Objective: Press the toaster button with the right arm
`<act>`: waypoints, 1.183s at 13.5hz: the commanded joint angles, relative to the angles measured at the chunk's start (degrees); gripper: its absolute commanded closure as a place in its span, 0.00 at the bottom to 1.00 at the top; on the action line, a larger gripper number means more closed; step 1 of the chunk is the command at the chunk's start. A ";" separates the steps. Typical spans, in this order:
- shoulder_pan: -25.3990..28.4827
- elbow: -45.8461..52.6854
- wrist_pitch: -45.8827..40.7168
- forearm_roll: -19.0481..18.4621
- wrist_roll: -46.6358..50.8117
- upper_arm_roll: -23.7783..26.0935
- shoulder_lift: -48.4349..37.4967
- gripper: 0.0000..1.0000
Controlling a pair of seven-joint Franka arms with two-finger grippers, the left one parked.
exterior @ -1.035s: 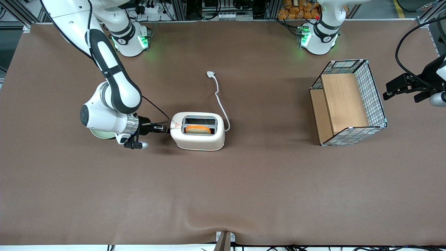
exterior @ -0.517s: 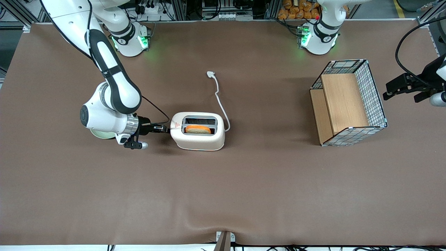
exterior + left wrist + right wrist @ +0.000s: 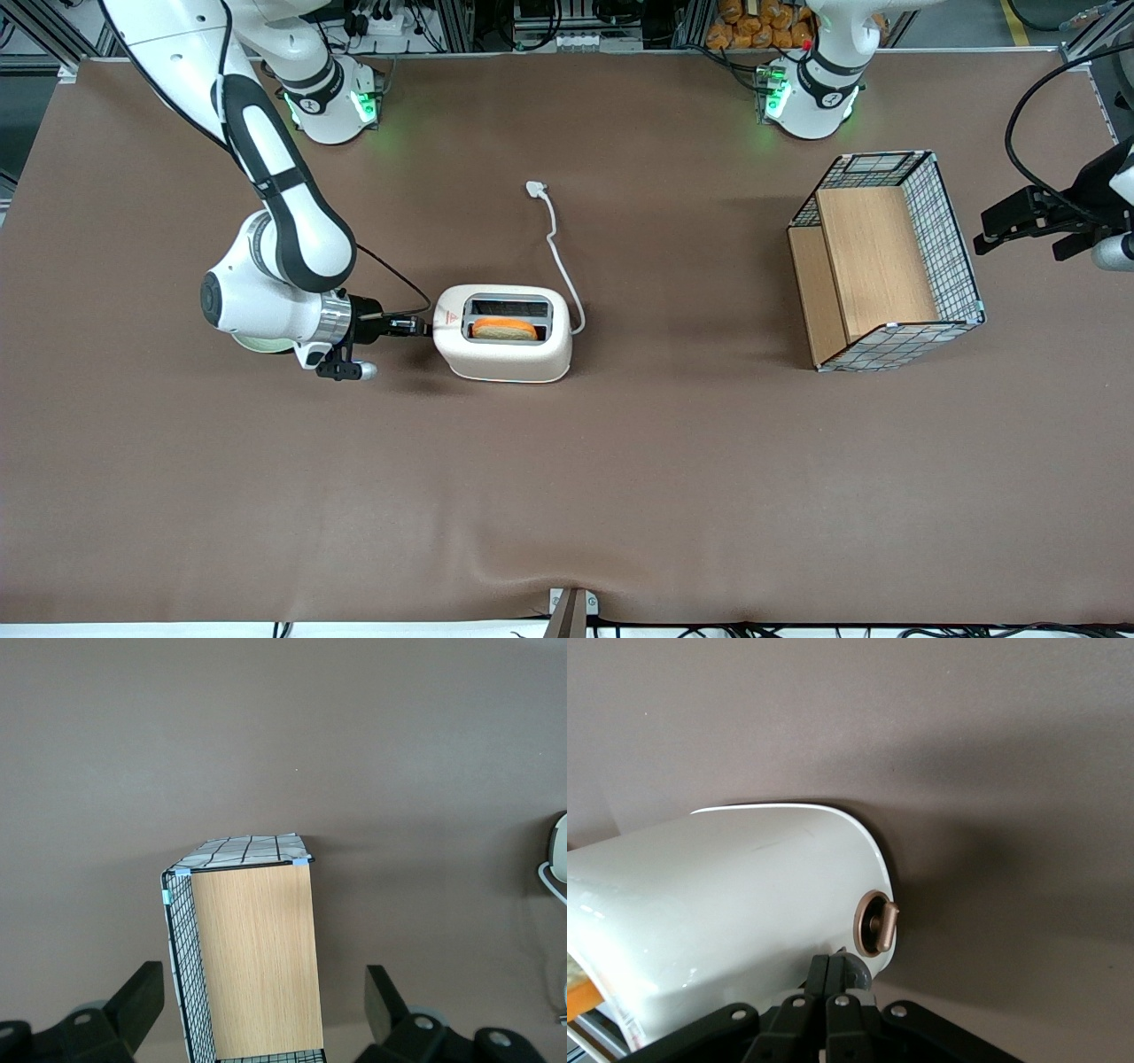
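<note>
The white toaster [image 3: 505, 341] stands mid-table with a red triangle sticker [image 3: 451, 317] on top and a slice of bread [image 3: 504, 330] in its slot. My right arm's gripper [image 3: 422, 329] is level with the toaster's short end by the sticker, its fingers pressed together. In the right wrist view the shut fingertips [image 3: 830, 962] rest against the small grey round button [image 3: 858, 972] low on the toaster [image 3: 735, 904]. A copper-coloured dial [image 3: 877, 923] sits just beside the button.
The white cord [image 3: 563, 266] runs from the toaster to its plug [image 3: 535, 188], farther from the front camera. A wire basket with wooden panels [image 3: 886, 261] stands toward the parked arm's end, also in the left wrist view [image 3: 252, 957].
The right arm's wrist and elbow have shifted very slightly away from the toaster; the fingertips stay at the toaster's end. The toaster has not moved.
</note>
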 commanded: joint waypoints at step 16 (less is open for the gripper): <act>-2.49 21.34 -22.90 -24.98 1.11 -9.25 1.14 0.00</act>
